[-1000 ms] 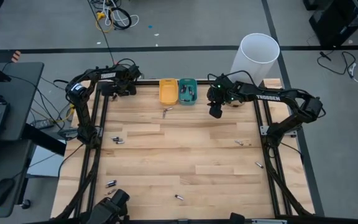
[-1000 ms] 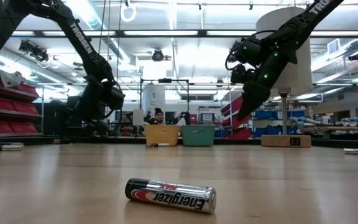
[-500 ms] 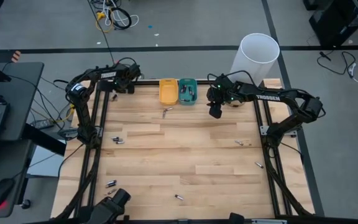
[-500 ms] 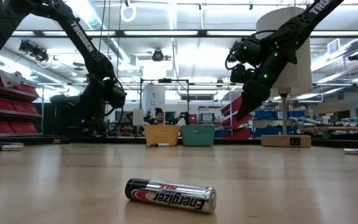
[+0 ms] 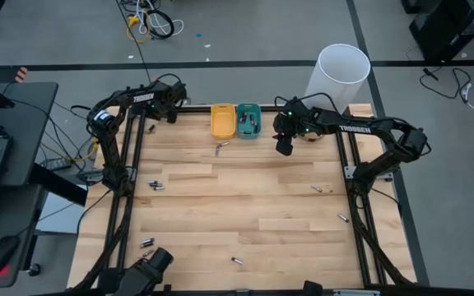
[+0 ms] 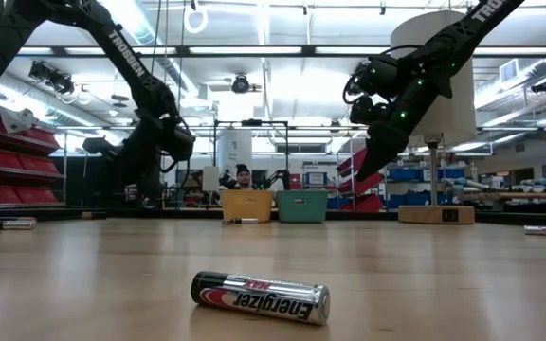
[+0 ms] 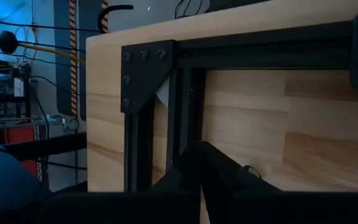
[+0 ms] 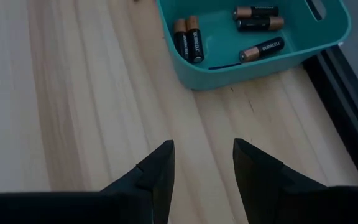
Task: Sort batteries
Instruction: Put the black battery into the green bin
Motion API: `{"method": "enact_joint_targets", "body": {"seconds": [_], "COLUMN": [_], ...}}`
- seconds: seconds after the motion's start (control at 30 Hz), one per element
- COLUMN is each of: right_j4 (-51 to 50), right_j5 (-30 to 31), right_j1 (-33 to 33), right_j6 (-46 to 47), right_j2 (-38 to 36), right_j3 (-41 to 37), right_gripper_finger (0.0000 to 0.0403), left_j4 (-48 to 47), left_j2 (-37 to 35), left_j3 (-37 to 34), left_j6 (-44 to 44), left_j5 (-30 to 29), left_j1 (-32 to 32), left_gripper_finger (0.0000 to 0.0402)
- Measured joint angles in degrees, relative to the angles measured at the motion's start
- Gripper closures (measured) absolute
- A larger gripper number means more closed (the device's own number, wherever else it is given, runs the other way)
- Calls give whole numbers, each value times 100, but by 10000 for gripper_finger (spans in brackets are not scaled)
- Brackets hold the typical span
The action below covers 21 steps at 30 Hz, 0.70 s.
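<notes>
Right gripper (image 8: pixel 201 163) hovered beside teal tray (image 8: pixel 328 38), jaws spread, empty. Left gripper (image 5: pixel 148 115) parked at far-left bench (image 5: pixel 245 205) corner, jaws pressed together. Batteries (image 5: pixel 156 185) scattered; five in tray. Risk: cylinders rolling from off-centre pinch.

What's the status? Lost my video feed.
Left gripper shut, empty, at far-left corner. Right gripper open, empty, beside teal tray. Batteries scattered on table.
</notes>
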Motion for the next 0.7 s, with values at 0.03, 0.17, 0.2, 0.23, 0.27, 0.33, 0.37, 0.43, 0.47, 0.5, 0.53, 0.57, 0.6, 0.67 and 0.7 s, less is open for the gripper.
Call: {"method": "enact_joint_targets", "body": {"seconds": [0.03, 0.17, 0.2, 0.23, 0.27, 0.33, 0.37, 0.43, 0.47, 0.5, 0.53, 0.57, 0.6, 0.67, 0.7], "right_j4": [-4, -49, -63, -80, -92, -88, -89, -86, -85, -85, -85, -86, -85, -87, -85], "right_j5": [0, 0, 0, 1, 0, 0, 0, 0, 0, 0, 0, 0, 1, 0, 2], "right_j1": [0, 0, 0, 0, 0, 0, 0, 0, 0, 0, 0, 0, 0, 0, 0], "right_j6": [11, 11, 11, 11, 11, 8, 7, 7, 7, 3, -1, -4, -5, -6, -6], "right_j2": [0, 0, 0, 0, 0, 0, 0, 0, 0, 0, 0, 0, 0, 0, 0], "right_j3": [0, 0, 0, 0, 0, 0, 0, 0, 0, 0, 0, 0, 0, 0, 0], "right_gripper_finger": [253, 253, 253, 253, 253, 253, 253, 254, 254, 254, 254, 254, 254, 254, 254], "left_j4": [-2, -139, -229, -301, -364, -495, -531, -559, -555, -556, -562, -560, -562, -549, -530], "left_j2": [0, 82, 127, 181, 247, 393, 463, 574, 622, 661, 688, 699, 699, 702, 704], "left_j3": [-3, -4, -5, -7, -7, -7, -7, -9, -7, -7, -5, -5, 3, 4, 4], "left_j6": [-31, -62, -62, -61, -80, -249, -319, -374, -379, -374, -360, -324, -309, -188, -129], "left_j5": [-1, -12, -16, -31, -66, -117, -146, -201, -175, -112, -65, -10, 77, 344, 479], "left_j1": [1, -1, -7, -17, -36, -48, -54, -79, -85, -85, -89, -114, -122, -126, -126], "left_gripper_finger": [390, 391, 391, 392, 392, 393, 393, 392, 392, 391, 391, 391, 391, 391, 391]}}
